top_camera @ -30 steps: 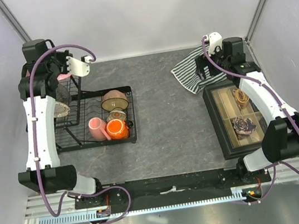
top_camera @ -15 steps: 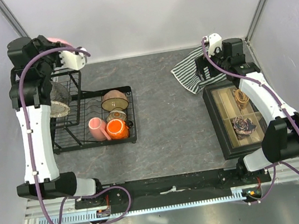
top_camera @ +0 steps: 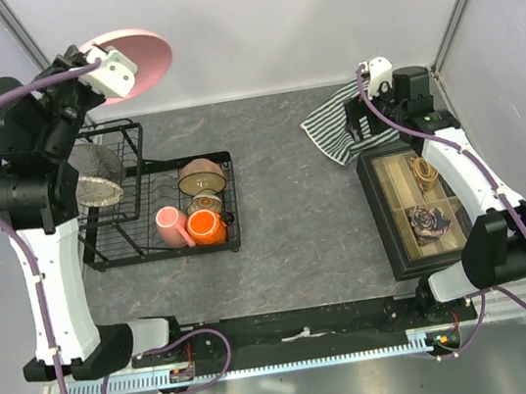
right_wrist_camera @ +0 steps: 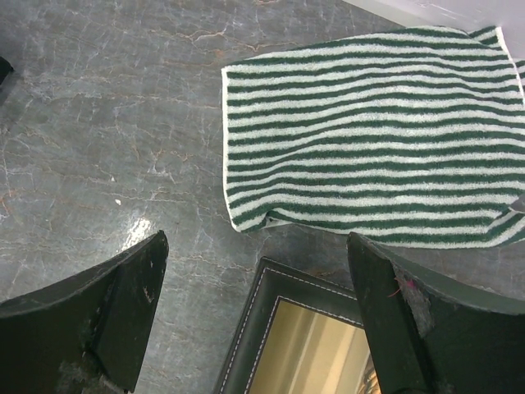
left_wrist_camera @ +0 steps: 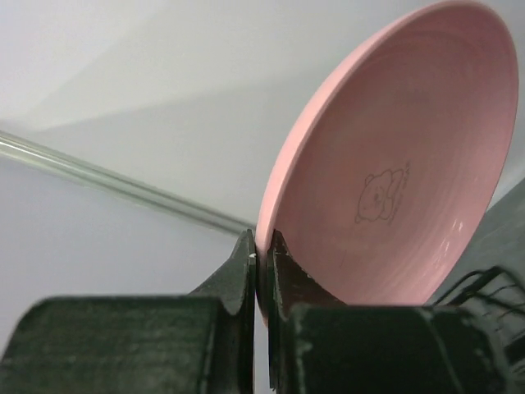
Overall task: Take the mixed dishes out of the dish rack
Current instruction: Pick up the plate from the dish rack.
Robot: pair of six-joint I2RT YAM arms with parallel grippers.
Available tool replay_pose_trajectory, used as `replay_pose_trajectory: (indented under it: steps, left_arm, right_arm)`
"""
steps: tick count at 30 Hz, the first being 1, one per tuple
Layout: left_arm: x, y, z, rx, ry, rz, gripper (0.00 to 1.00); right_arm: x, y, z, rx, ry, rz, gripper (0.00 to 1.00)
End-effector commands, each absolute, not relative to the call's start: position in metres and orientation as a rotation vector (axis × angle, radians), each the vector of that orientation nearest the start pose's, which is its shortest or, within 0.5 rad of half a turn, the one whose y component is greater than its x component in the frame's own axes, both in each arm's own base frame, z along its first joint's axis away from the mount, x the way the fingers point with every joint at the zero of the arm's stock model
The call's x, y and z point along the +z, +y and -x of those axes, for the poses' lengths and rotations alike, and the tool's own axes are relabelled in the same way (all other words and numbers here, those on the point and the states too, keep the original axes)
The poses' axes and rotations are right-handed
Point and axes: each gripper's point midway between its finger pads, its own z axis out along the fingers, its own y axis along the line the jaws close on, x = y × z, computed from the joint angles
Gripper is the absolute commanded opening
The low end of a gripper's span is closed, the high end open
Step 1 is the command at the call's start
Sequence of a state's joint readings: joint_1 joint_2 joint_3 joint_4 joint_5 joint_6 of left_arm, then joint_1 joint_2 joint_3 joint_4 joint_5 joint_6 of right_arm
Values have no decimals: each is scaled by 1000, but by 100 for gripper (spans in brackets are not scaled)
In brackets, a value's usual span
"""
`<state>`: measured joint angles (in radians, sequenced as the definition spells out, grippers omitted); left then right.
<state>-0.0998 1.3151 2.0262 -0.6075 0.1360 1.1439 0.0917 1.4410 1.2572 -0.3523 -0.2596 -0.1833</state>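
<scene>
My left gripper (top_camera: 102, 62) is shut on the rim of the pink round plate (top_camera: 132, 62) and holds it high above the black wire dish rack (top_camera: 135, 137) at the left; the wrist view shows the plate (left_wrist_camera: 394, 164) pinched between my fingers (left_wrist_camera: 246, 263). In the rack stand the patterned oval dish (top_camera: 99, 175), the tan-brown bowl (top_camera: 202, 175), the small floral bowl (top_camera: 206, 204), the orange mug (top_camera: 205, 227) and the pink mug (top_camera: 168, 227). My right gripper (top_camera: 359, 126) is open and empty, above the table between the towel and the dark box.
A green-and-white striped towel (top_camera: 332, 127) lies at the back right, also in the right wrist view (right_wrist_camera: 369, 131). A dark compartmented box of trinkets (top_camera: 421, 208) sits on the right; its corner (right_wrist_camera: 271, 328) shows under the right gripper. Enclosure walls stand on three sides.
My left arm has lifted the pink plate up and out of the rack's basket section, raising it well above the rack. The right arm has not moved.
</scene>
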Motion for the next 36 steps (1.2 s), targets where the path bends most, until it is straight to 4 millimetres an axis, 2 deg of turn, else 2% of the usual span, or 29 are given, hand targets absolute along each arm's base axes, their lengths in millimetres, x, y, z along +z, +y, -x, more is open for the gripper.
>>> replay_pose_trajectory:
  steps: [1,4,7,8,9,10,12,13,15,19,22,26,29,36]
  left_arm:
    - [582,-59,-331,307,1216,-797,2]
    - [564,-83,-328,76,1275,-762,2]
    - [537,-104,-337,-104,1352,-737,2]
    - [534,-108,-339,-145,1361,-715,1]
    - [529,-114,-341,-170,1368,-715,2]
    - [515,-119,-347,-198,1398,-717,2]
    - [509,-127,-351,-220,1400,-715,2]
    - [498,-133,-355,-234,1416,-722,2]
    - [493,-143,-357,-250,1412,-731,2]
    - [473,-157,-364,-287,1448,-753,1]
    - [465,-169,-366,-299,1458,-765,1]
    - [461,-178,-368,-297,1463,-778,2]
    - [457,-186,-369,-301,1468,-789,2]
    - [454,-195,-368,-311,1466,-810,2]
  right_arm:
    - [276,76,-426,203,1928,404,98]
    - [293,74,-423,194,1896,378,98]
    - [314,76,-417,204,1848,371,98]
    - [325,77,-413,215,1821,377,98]
    - [329,85,-408,258,1808,404,96]
    - [336,90,-404,290,1790,423,94]
    - [353,110,-387,408,1739,502,89]
    - [358,117,-382,450,1722,527,88]
    - [378,129,-368,516,1662,575,81]
    - [414,155,-344,652,1548,665,80]
    - [429,177,-329,770,1502,740,80]
    - [435,208,-314,875,1485,793,80]
    - [434,225,-311,889,1478,818,80]
    - [427,250,-320,891,1489,844,78]
